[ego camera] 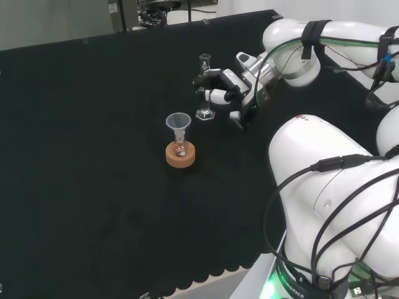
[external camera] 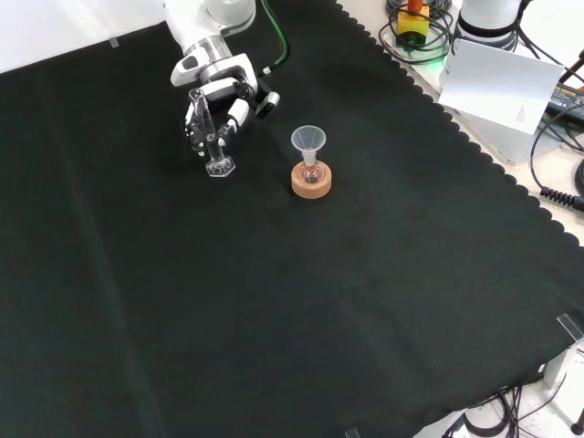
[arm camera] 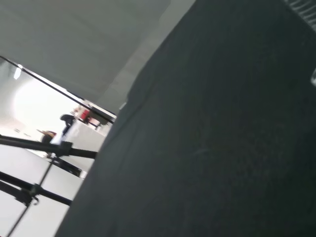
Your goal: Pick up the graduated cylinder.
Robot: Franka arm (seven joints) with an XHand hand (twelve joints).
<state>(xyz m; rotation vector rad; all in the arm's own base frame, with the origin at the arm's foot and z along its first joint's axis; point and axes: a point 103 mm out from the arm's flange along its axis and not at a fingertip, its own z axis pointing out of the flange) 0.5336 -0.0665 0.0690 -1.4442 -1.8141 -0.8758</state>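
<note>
Grasp step under way: the black and white hand (external camera: pixel 217 114) is curling its fingers (ego camera: pixel 217 95) round the slim clear glass graduated cylinder (external camera: pixel 215 146), standing upright on the black cloth (external camera: pixel 274 301). In the front view it is standing left of a clear funnel (external camera: pixel 309 140) on a small flask (external camera: pixel 310 171) in a cork ring (external camera: pixel 311 180). The next move seems to call for a straight lift, keeping the cylinder vertical. The arm is reaching in low, wrist slanted downward.

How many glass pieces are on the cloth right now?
2: a clear graduated cylinder upright at the hand, and a small flask with clear funnel on a cork ring. More may escape notice.
</note>
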